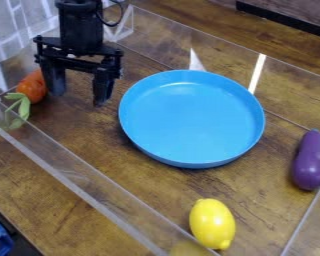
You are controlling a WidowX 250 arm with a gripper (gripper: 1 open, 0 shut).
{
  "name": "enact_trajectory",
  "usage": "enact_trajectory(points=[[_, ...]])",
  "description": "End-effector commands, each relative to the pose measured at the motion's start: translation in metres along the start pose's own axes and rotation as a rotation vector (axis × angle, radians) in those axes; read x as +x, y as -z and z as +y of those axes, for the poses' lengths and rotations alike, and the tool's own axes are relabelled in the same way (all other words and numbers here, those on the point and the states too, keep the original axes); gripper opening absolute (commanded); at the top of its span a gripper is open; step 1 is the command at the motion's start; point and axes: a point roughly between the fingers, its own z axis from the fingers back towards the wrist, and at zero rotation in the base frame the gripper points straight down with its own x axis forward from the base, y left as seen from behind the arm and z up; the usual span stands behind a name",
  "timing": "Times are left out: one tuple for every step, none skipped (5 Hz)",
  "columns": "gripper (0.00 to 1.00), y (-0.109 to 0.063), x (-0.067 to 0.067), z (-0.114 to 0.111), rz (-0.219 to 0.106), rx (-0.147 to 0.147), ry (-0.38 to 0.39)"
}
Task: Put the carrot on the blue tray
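Note:
The carrot (29, 89), orange with a pale green leafy top, lies at the far left on the wooden table, partly hidden behind my gripper's left finger. My black gripper (77, 97) hangs just right of the carrot, fingers pointing down and spread wide, nothing between them. The blue tray (191, 117), a large round dish with a low rim, sits in the middle of the table to the gripper's right and holds nothing.
A yellow lemon (212, 223) lies near the front edge. A purple eggplant (308, 160) rests at the right. Clear acrylic walls (69, 165) border the table at the front left.

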Motion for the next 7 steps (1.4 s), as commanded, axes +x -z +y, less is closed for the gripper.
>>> enact_trajectory(points=[[1.00, -0.015, 0.008, -0.006, -0.057, 0.009, 0.025], [1.00, -0.016, 0.009, -0.008, -0.062, 0.011, 0.030], [1.00, -0.017, 0.009, -0.002, -0.070, 0.011, 0.031], [1.00, -0.017, 0.009, 0.004, -0.077, 0.011, 0.032], [1.00, -0.017, 0.009, 0.009, -0.084, 0.011, 0.032], [1.00, -0.017, 0.009, 0.016, -0.092, 0.015, 0.034], [1.00, -0.017, 0.009, 0.024, -0.102, 0.017, 0.036]])
